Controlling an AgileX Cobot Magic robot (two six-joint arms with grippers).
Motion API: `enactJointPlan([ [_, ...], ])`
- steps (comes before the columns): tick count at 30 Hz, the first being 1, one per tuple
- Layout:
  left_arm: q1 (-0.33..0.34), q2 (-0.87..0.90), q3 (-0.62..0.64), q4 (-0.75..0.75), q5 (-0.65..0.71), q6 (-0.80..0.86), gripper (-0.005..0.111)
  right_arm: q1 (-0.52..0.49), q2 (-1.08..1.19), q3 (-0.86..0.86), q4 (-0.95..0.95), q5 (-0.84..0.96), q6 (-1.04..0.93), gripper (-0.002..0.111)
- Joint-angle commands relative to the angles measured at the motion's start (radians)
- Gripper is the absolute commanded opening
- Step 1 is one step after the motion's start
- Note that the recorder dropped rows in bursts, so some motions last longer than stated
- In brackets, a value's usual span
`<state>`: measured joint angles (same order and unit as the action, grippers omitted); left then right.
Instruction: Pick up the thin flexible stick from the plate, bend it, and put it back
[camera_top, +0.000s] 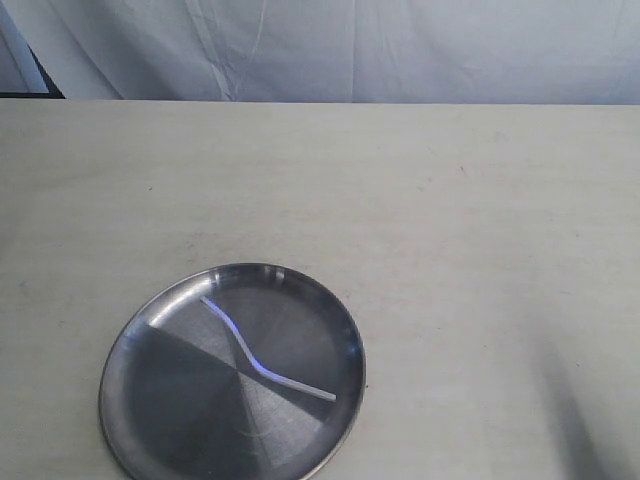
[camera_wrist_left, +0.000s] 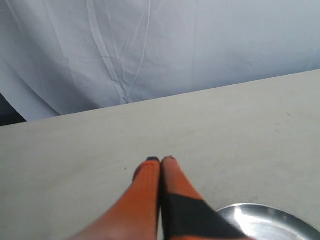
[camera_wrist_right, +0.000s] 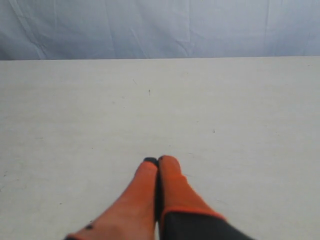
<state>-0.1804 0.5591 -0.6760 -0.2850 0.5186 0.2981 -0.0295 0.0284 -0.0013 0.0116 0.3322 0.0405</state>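
Observation:
The round steel plate lies near the table's front edge, left of centre in the exterior view. Across it lies the thin translucent-white stick, kinked in a shallow S from upper left to lower right. Neither arm shows in the exterior view. In the left wrist view my left gripper is shut with nothing between its orange fingers, above bare table, and a part of the plate's rim shows beside it. My right gripper is shut and empty too, over bare tabletop.
The pale tabletop stretches back to a white cloth backdrop. A faint shadow falls on the table at the front right corner.

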Motion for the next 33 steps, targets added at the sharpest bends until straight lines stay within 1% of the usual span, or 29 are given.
enactJointPlan([
  [1,0.013,-0.183,0.165,0.065,-0.070,-0.008,0.000,0.000,-0.003,0.001,0.002,-0.015,-0.005,-0.001],
  [2,0.036,-0.256,0.238,0.067,-0.107,-0.010,0.000,0.000,-0.003,0.001,0.002,-0.015,-0.005,-0.001],
  [3,0.050,-0.296,0.277,0.067,-0.123,-0.010,0.000,0.000,-0.003,0.001,0.002,-0.015,-0.005,-0.001],
  [4,0.082,-0.370,0.349,0.056,-0.144,-0.010,0.000,0.000,-0.003,0.001,0.002,-0.015,-0.005,-0.001],
  [5,0.095,-0.397,0.374,0.048,-0.152,-0.012,0.000,0.000,-0.003,0.001,0.002,-0.015,-0.005,-0.001],
  [6,0.129,-0.454,0.428,0.038,-0.157,-0.015,0.000,0.000,-0.003,0.001,0.000,-0.011,-0.005,-0.001],
  [7,0.141,-0.473,0.450,0.038,-0.157,-0.023,0.000,0.000,-0.003,0.001,-0.002,-0.010,-0.005,-0.001],
  [9,0.185,-0.529,0.507,0.042,-0.157,-0.060,0.000,0.000,-0.003,0.001,-0.002,-0.010,-0.005,-0.001],
  [11,0.207,-0.557,0.550,0.042,-0.158,-0.063,0.000,0.000,-0.003,0.001,-0.002,-0.010,-0.005,-0.001],
  [14,0.210,-0.559,0.597,0.047,-0.161,-0.069,0.000,0.000,-0.003,0.001,-0.002,-0.010,-0.005,-0.001],
  [17,0.210,-0.559,0.656,0.058,-0.187,-0.168,0.000,0.000,-0.003,0.001,-0.002,-0.010,-0.005,-0.001],
  [21,0.210,-0.559,0.676,0.056,-0.222,-0.194,0.000,0.000,-0.003,0.001,-0.002,-0.010,-0.005,-0.001],
  [24,0.210,-0.559,0.676,0.064,-0.277,-0.194,0.000,0.000,-0.003,0.001,-0.002,-0.010,-0.005,-0.001],
  [25,0.210,-0.559,0.676,0.085,-0.293,-0.194,0.000,0.000,-0.003,0.001,-0.002,-0.010,-0.003,-0.001],
  [33,0.210,-0.559,0.676,0.261,-0.295,-0.191,0.000,0.000,-0.003,0.001,0.005,-0.014,-0.004,-0.001],
])
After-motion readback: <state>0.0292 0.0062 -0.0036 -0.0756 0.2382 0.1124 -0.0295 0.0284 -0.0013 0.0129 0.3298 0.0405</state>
